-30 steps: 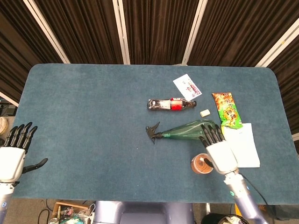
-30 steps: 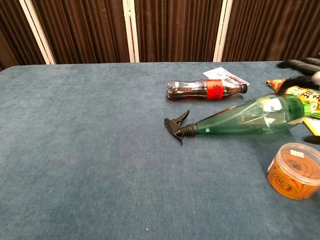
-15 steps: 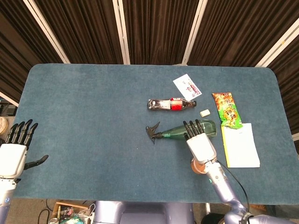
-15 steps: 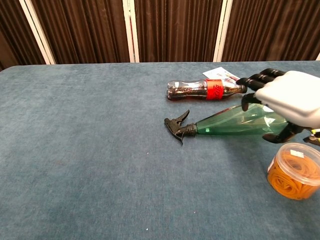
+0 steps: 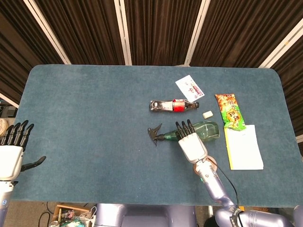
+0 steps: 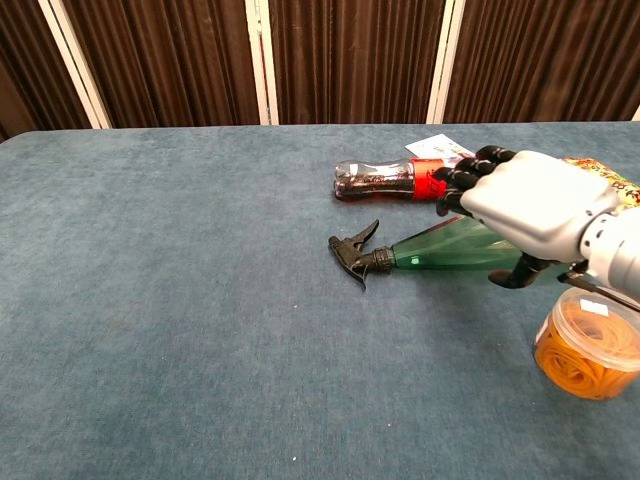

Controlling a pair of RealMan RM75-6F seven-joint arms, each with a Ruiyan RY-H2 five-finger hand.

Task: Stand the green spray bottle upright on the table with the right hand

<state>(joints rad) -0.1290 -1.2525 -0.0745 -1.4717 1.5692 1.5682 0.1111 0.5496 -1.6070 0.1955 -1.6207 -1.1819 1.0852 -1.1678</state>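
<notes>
The right robot hand is seen poised over the green spray bottle, fingers apart and reaching across its body, the thumb lowered on the near side; nothing is clamped yet. The bottle lies flat on the table, its long axis running left to right, the black trigger head toward the robot's left and the wide base under and beyond the palm. The left robot hand is held spread at the left table edge, well apart, so the right is much nearer.

In the chest view the gap between thumb and fingers is shown; from overhead the bottle's lie is plainer. Whether the fingertips touch the plastic cannot be told.
</notes>
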